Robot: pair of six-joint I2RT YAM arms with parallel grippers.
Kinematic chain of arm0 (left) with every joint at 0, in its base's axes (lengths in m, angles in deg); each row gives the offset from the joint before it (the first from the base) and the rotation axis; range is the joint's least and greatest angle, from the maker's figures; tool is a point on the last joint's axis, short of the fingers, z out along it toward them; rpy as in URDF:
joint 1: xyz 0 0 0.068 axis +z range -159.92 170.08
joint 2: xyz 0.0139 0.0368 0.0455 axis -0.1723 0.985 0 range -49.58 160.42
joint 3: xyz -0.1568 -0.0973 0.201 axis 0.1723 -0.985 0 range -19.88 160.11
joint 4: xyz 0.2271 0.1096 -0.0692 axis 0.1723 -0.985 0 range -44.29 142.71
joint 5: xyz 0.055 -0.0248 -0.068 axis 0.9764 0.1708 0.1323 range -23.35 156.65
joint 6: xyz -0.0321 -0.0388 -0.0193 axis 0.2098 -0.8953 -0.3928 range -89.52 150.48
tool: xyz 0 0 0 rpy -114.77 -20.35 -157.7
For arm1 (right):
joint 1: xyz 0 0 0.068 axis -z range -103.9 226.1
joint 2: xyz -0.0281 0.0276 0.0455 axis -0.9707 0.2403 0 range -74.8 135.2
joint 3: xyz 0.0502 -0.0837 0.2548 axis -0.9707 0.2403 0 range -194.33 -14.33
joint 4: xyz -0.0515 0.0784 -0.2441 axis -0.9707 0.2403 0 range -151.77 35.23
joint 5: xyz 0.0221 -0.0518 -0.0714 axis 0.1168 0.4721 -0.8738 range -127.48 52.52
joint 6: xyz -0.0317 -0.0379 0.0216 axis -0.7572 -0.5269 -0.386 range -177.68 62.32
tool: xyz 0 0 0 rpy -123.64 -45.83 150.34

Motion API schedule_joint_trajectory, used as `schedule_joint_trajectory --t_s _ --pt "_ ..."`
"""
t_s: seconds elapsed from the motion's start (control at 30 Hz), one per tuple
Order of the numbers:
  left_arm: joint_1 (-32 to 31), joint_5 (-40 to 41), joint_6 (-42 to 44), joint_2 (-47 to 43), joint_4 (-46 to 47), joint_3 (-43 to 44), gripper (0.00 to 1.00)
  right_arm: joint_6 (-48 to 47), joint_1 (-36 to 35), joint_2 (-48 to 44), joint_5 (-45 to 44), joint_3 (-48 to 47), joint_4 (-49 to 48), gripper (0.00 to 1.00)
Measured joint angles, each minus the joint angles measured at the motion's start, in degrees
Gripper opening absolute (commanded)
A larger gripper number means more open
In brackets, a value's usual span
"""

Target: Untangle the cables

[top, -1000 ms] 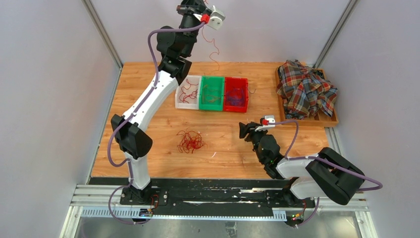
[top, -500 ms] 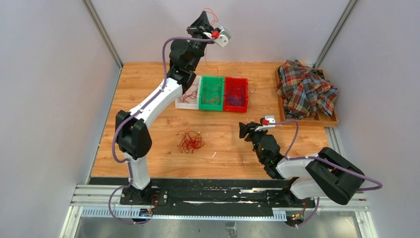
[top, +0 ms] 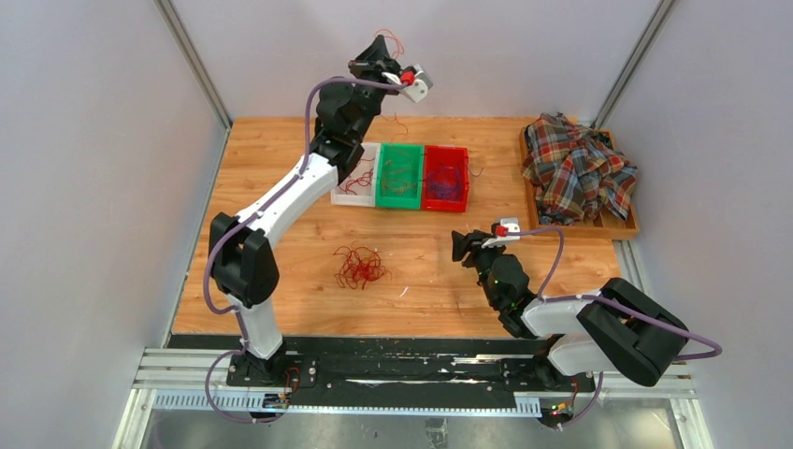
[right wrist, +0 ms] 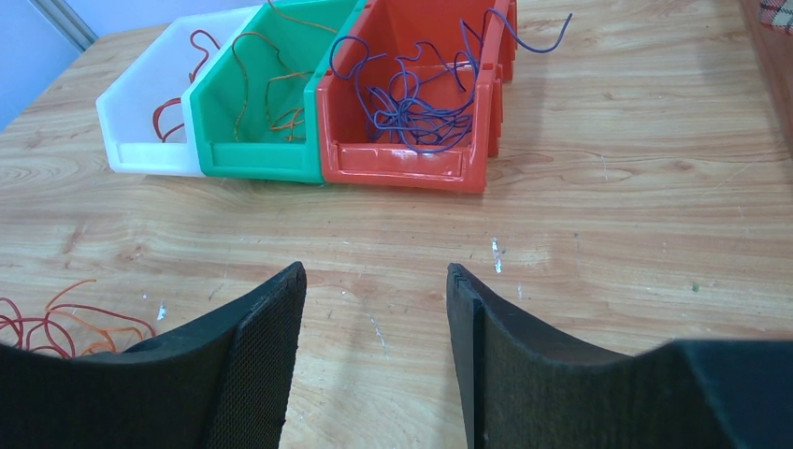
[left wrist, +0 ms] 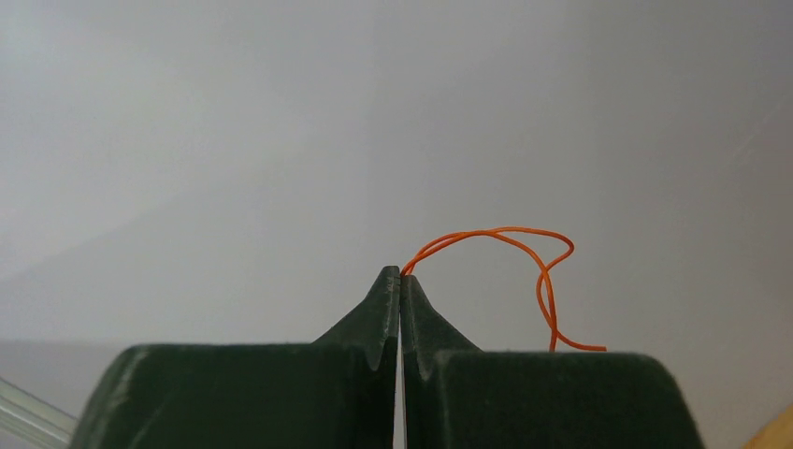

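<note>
My left gripper (top: 382,42) is raised high over the back of the table, above the bins. Its jaws are shut on a thin orange-red cable (left wrist: 505,231), which arcs out from the fingertips against the grey wall (left wrist: 400,273). A tangle of red cables (top: 359,266) lies on the wooden table in front of the bins; its edge shows in the right wrist view (right wrist: 56,323). Near the table's middle right, my right gripper (top: 460,247) hovers low, open and holding nothing (right wrist: 374,276).
Three bins stand in a row: white (top: 353,202) with red cables, green (top: 397,203) with olive-orange cables, red (top: 443,206) with purple cables (right wrist: 411,103). A wooden tray with a plaid shirt (top: 577,168) sits at the back right.
My left arm has come down, carrying the cable; the long strand that dangled below it no longer hangs in plain sight. The right arm has not moved.
</note>
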State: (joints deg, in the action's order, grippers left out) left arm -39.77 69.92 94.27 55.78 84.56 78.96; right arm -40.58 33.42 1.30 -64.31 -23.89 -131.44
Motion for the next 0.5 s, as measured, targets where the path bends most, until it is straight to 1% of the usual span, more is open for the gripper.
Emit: schedule_joint_trajectory --t_s 0.13,0.23,0.4,0.5 --pt "0.22 -2.25 0.63 -4.09 -4.26 -6.43 0.01 0.00 0.00 0.17 0.00 0.00 -0.15 0.57" --pt "0.11 -3.23 -0.76 -6.21 -7.80 -9.11 0.01 0.00 0.00 0.33 0.00 0.00 -0.35 0.57" --pt "-0.26 -4.59 -2.93 -8.48 -15.28 -10.03 0.01 0.00 0.00 0.42 0.00 0.00 -0.39 0.57" --pt "-0.76 -5.14 -3.28 -8.98 -23.15 -8.74 0.01 0.00 0.00 0.42 0.00 0.00 -0.39 0.57"
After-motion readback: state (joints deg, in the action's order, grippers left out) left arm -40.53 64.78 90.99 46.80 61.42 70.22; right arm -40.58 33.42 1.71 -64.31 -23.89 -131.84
